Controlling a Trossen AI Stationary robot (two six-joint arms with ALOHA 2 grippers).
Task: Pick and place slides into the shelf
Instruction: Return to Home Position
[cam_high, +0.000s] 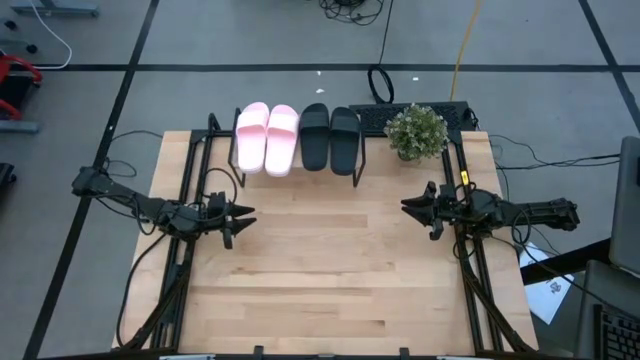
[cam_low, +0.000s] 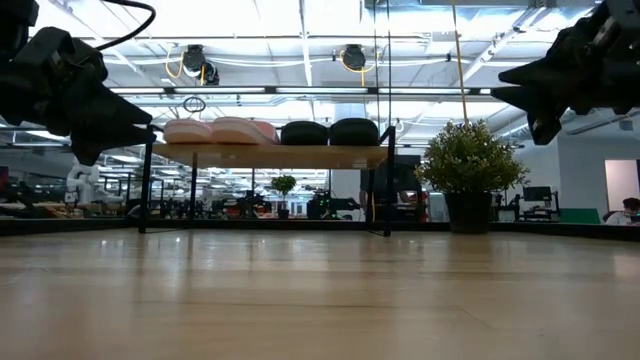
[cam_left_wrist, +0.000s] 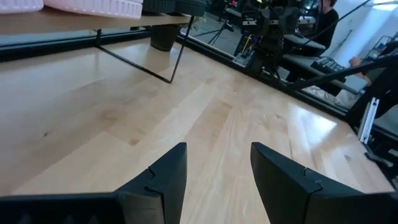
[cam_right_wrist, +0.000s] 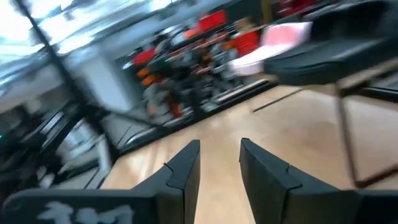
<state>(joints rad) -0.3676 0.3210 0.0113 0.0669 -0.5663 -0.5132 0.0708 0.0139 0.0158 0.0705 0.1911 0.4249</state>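
Observation:
Two pale pink slides (cam_high: 266, 139) and two black slides (cam_high: 330, 137) lie side by side, soles down, on the shelf's top board (cam_low: 270, 155) at the table's far edge. The shelf (cam_high: 298, 178) stands on thin black legs. My left gripper (cam_high: 248, 213) hovers open at the table's left side, pointing toward the middle, with nothing between its fingers (cam_left_wrist: 168, 177). My right gripper (cam_high: 408, 206) hovers open at the right side, facing the left one, also with nothing in it (cam_right_wrist: 217, 165).
A potted green plant (cam_high: 416, 131) stands at the far right, beside the shelf. Cables run along both table sides. The wide wooden tabletop (cam_high: 330, 270) stretches between the two grippers and toward the near edge.

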